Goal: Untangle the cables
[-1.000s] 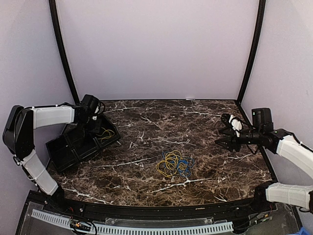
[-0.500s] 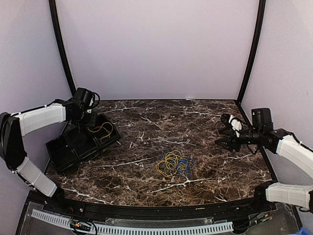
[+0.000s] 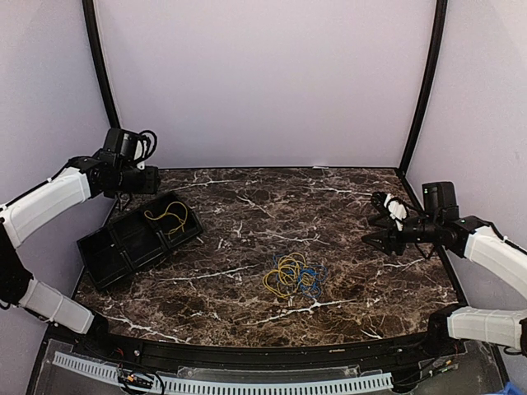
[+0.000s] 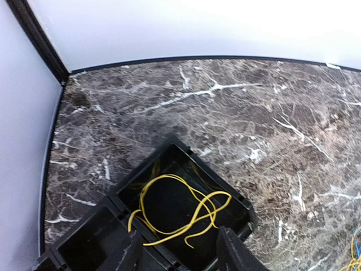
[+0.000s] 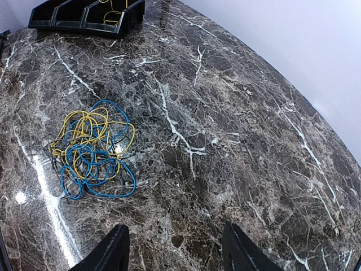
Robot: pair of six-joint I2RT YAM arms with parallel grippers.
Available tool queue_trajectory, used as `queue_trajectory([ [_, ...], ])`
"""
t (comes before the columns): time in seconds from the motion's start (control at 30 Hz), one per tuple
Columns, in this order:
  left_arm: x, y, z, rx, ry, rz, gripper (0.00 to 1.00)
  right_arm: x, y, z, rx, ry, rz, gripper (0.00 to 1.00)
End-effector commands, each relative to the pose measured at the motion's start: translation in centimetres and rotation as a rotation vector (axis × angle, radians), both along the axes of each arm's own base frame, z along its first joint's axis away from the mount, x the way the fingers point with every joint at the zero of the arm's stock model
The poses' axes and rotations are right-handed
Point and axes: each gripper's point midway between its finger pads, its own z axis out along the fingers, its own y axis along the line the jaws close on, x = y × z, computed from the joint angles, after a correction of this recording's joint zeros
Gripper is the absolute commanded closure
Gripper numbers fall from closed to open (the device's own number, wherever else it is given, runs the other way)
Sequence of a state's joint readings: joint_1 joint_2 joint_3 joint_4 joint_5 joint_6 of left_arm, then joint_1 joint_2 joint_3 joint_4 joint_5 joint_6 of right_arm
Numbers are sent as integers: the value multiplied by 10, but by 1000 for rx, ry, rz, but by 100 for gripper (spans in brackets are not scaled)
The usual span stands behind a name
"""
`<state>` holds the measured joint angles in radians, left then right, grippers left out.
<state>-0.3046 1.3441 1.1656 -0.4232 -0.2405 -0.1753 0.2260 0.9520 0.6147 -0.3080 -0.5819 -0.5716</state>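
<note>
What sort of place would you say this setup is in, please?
Probably a robotics test booth: plain lilac walls enclose a marble-patterned table, with a left arm and right arm mounted at its near edge.

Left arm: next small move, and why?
Probably close the left gripper. Its jaws are open and empty above the tray, where one yellow cable already lies alone.

Lab test booth: lilac walls (image 3: pixel 263 82) (black corner struts (image 3: pixel 104 86)) enclose a marble table (image 3: pixel 247 189) with 2 robot arms (image 3: pixel 45 204).
</note>
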Motion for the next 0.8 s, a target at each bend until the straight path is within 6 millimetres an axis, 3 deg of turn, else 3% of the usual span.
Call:
queue_trajectory([
  [0.0, -7, -29, -34, -67, 113, -157, 54, 4, -1, 1, -4, -17, -2, 42],
  [0.33, 8, -25, -93, 59, 297, -167, 59, 4, -1, 2, -4, -23, -1, 43],
  [0.5, 12, -13, -105, 123, 318, -119, 70, 3, -1, 1, -4, -19, 2, 42],
  [0.77, 21, -12, -112, 137, 307, -106, 89, 4, 0, -4, -14, 10, 12, 43],
])
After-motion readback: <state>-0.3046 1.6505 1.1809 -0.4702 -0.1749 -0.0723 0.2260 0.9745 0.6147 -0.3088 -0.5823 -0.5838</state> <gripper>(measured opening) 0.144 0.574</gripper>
